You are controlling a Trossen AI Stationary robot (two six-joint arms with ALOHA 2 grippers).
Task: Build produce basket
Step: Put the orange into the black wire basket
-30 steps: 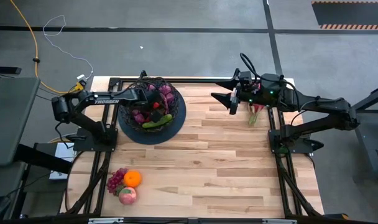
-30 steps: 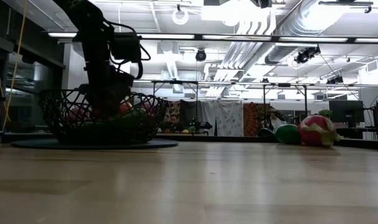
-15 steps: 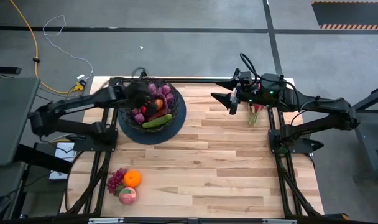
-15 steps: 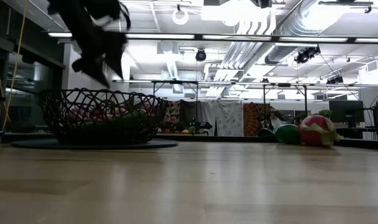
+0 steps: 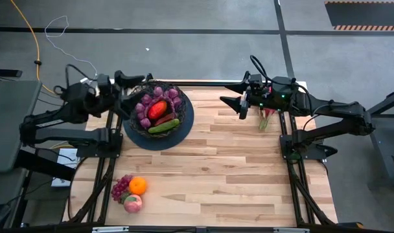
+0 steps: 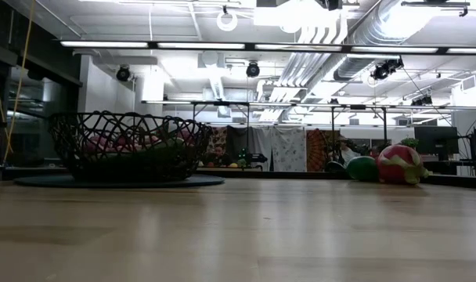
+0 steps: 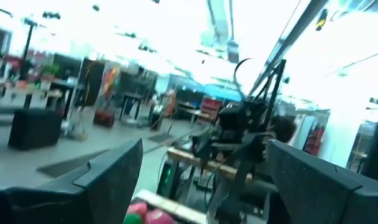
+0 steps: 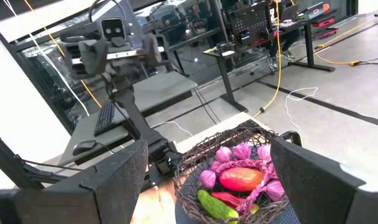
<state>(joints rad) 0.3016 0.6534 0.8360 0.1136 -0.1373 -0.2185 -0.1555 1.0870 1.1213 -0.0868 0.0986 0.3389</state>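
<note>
The round black wire-mesh basket is sitting on its dark round base at the far left of the light wooden slatted table. It is already holding a braided string of purple bulbs, a red-orange mango at the centre and a green cucumber along the near rim.

Three pieces are lying outside it, near the table's front left corner and well apart from the basket: a grape bunch, an orange fruit and a pink peach, all close together. A pink-and-green piece is also resting beneath the right arm. By this judgement the task is well advanced but not finished.

The left gripper is hovering just beside the basket's far left rim, jaws apart and carrying nothing, its arm folded back off the table edge. The right gripper is waiting at the far right of the table, pointing toward the basket, fingers spread and empty.
</note>
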